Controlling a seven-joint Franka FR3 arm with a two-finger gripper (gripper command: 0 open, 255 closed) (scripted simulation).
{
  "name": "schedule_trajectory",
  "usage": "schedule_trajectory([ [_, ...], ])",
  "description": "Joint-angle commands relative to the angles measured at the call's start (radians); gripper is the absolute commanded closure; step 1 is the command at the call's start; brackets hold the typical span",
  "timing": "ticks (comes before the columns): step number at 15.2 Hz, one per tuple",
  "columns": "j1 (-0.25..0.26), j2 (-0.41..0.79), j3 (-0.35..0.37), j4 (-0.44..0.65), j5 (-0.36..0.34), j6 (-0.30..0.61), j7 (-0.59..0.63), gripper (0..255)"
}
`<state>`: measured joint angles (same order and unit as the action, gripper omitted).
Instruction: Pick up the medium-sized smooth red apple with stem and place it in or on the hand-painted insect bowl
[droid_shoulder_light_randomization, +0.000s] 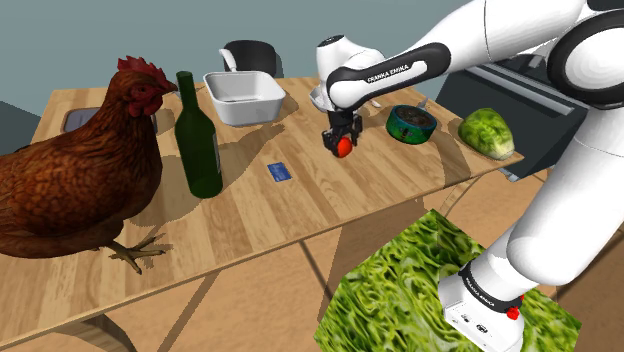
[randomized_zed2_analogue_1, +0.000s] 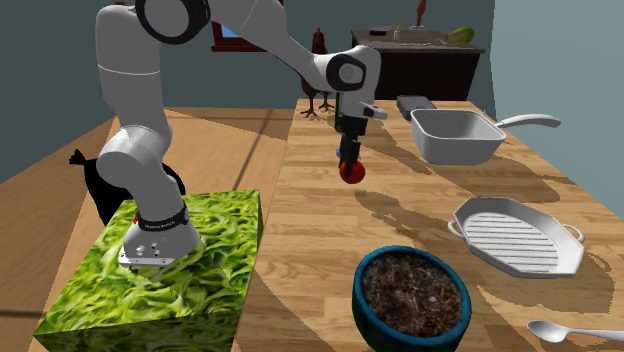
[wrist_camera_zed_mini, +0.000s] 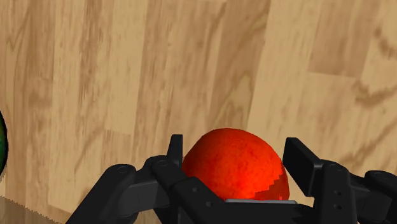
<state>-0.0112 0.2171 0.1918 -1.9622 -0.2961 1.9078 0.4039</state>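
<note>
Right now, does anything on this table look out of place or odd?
A brown hen stands on the wooden table beside the green bottle, odd for a tabletop. Nothing looks spilled or tipped. The gripper holds the red apple above the table.

the apple (droid_shoulder_light_randomization: 344, 147) is round, smooth and glossy red, with darker mottling on its skin; its stem cannot be made out. it is clasped between the two black fingers of the gripper (droid_shoulder_light_randomization: 343, 142) and hangs above the wooden table (droid_shoulder_light_randomization: 300, 205), clear of the boards, over the table's middle part. the bowl (droid_shoulder_light_randomization: 411, 123) stands upright on the same table, near one end of the table, apart from the apple. its outer wall is dark blue-green with small painted marks, its rim teal, its inside mottled brown and dark.
</note>
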Motion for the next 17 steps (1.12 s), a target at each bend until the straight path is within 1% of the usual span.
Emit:
schedule_trajectory([
  [1,0.000,-0.013,0.001,0.011,0.005,-0.023,-0.007,255],
  [17,0.001,-0.085,0.007,0.136,0.032,-0.211,-0.060,255],
])
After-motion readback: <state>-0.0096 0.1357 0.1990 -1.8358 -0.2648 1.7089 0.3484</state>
